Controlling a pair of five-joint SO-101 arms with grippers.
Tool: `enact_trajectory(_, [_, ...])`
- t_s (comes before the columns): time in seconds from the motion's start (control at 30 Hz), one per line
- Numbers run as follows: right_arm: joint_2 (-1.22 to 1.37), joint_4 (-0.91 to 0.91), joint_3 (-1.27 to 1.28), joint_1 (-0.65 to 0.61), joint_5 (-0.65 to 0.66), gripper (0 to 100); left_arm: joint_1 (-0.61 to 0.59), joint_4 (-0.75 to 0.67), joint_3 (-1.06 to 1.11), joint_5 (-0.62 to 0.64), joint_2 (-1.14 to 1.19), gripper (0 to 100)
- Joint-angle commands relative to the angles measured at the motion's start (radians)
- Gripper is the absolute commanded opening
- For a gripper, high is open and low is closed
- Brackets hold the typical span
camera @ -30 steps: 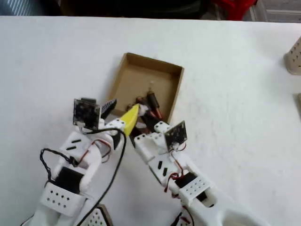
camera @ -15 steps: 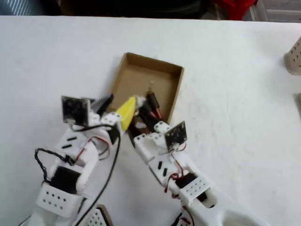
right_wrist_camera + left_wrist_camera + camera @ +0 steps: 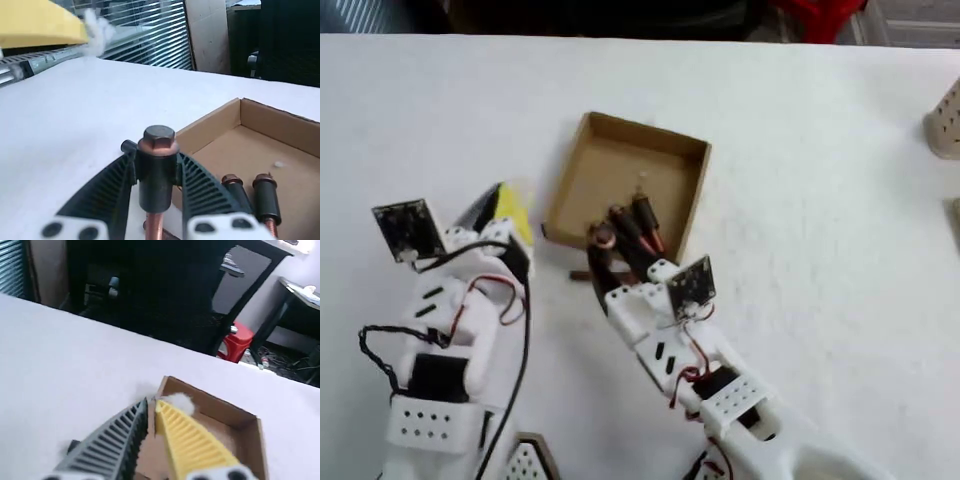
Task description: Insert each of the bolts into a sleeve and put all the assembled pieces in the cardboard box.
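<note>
The cardboard box [image 3: 620, 165] sits mid-table with two assembled bolt-and-sleeve pieces [image 3: 638, 224] lying in its near part. At the box's near edge my right gripper [image 3: 605, 262] is shut on a black sleeve with a bolt through it [image 3: 158, 145], held upright with the bolt head on top and the copper shaft below. The two boxed pieces [image 3: 250, 192] lie just beyond it. My left gripper [image 3: 503, 208], with one grey and one yellow finger, is shut on nothing and hangs left of the box [image 3: 220, 415]. White fluff clings to its yellow fingertip [image 3: 172, 402].
A short dark piece [image 3: 580, 273] lies on the table by the box's near left corner. Beige perforated objects [image 3: 945, 120] stand at the right edge. A dark-rimmed part [image 3: 525, 462] shows at the bottom. Open white table lies left of and behind the box.
My left arm has swung left, away from the box and from the right gripper. The right gripper has kept still with the assembled piece in it.
</note>
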Motion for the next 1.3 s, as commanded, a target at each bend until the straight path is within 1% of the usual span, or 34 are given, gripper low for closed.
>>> enact_trajectory(0.0, [-0.018,0.022,0.008,0.015,-0.003,1.7,-0.087,0.023,0.031,0.005,-0.013,4])
enact_trajectory(0.03, [-0.018,0.025,0.008,0.019,-0.003,1.7,-0.105,0.048,0.046,-0.006,-0.013,3])
enact_trajectory(0.1, [-0.027,0.035,0.008,0.044,0.009,1.7,-0.113,0.112,0.078,-0.089,-0.012,2])
enact_trajectory(0.17, [-0.027,0.033,0.008,0.073,0.091,1.7,-0.102,0.192,0.114,-0.178,-0.012,2])
enact_trajectory(0.27, [-0.027,0.033,0.005,0.107,0.193,1.7,-0.09,0.284,0.172,-0.227,-0.012,2])
enact_trajectory(0.37, [-0.027,0.061,-0.031,0.151,0.195,1.7,-0.091,0.311,0.236,-0.295,-0.012,2])
enact_trajectory(0.47, [-0.028,0.173,-0.117,0.223,0.196,1.7,-0.09,0.308,0.278,-0.374,-0.016,2])
enact_trajectory(0.57, [-0.028,0.367,-0.242,0.283,0.195,1.7,-0.09,0.308,0.282,-0.391,-0.016,2])
enact_trajectory(0.67, [-0.019,0.547,-0.364,0.298,0.195,1.7,-0.09,0.31,0.284,-0.393,-0.016,2])
enact_trajectory(0.73, [-0.019,0.627,-0.422,0.298,0.195,1.7,-0.09,0.311,0.284,-0.393,-0.016,2])
enact_trajectory(0.93, [-0.016,0.786,-0.555,0.297,0.195,1.7,-0.094,0.31,0.284,-0.393,-0.016,2])
enact_trajectory(1.13, [-0.012,0.88,-0.678,0.297,0.198,1.7,-0.096,0.31,0.284,-0.393,-0.016,2])
enact_trajectory(1.27, [0.084,0.963,-0.801,0.3,0.201,1.7,-0.096,0.31,0.284,-0.393,-0.016,2])
